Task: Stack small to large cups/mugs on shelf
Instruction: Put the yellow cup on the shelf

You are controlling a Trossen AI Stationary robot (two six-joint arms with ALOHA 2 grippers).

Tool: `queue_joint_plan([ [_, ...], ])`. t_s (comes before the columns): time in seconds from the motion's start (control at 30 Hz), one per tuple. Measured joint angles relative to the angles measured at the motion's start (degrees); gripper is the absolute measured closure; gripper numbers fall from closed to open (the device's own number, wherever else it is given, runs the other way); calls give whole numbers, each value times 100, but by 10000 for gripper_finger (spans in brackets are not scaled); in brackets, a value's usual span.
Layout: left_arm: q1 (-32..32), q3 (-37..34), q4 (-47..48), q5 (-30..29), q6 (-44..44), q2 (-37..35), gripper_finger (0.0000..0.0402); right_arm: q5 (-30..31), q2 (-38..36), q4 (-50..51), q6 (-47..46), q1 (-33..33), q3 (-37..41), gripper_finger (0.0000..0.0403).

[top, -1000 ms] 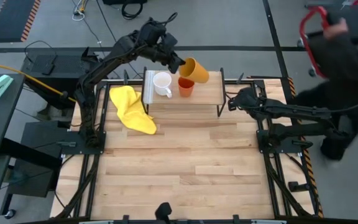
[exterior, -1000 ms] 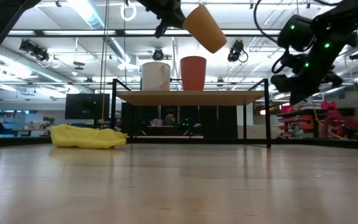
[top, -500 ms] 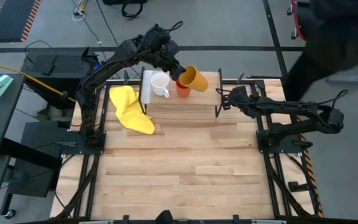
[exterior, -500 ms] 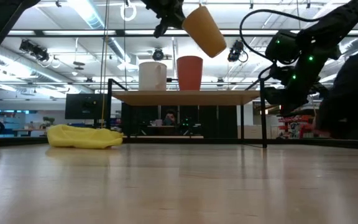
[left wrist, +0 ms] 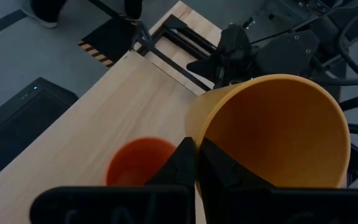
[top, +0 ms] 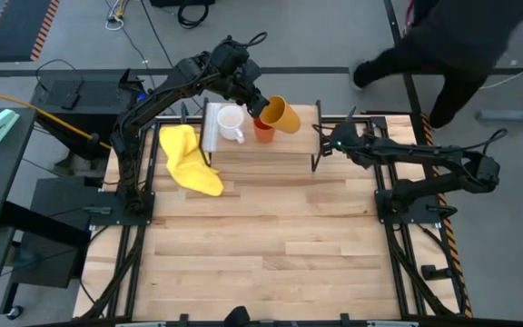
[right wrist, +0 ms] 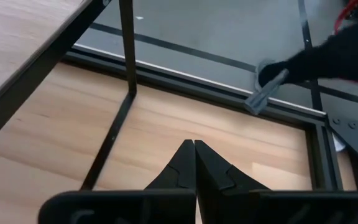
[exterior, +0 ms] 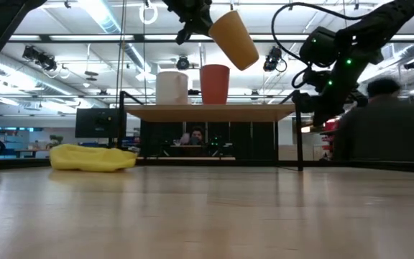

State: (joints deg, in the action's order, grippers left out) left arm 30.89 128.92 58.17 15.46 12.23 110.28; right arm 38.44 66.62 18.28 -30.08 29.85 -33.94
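- On the shelf [top: 280,145] – two cups: white mug [top: 231,123], orange-red cup [top: 262,130].
- Left gripper [top: 260,106] clamps one yellow cup [top: 281,114], tilted above them.
- Right gripper [top: 323,145] closed, empty, beside the shelf's end.
- One yellow cloth [top: 189,158] on the table.

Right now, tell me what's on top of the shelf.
On the shelf stand a white mug and a red cup. The yellow cup hangs above, in the left claw.

No text, label, brand, number or sign can be read in any view; nothing legible is carried by any object shown.
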Motion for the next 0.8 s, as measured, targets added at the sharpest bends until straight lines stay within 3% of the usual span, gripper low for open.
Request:
queue_joint_plan([
  [0.5, -1, 0, 31, -5, -90, 0, 392, -96, 1039, -18, 238, -2, -889, 403],
  [0.8, 1, -2, 193, -317, -101, 0, 392, -230, 1342, -206, 367, -53, -1118, 403],
])
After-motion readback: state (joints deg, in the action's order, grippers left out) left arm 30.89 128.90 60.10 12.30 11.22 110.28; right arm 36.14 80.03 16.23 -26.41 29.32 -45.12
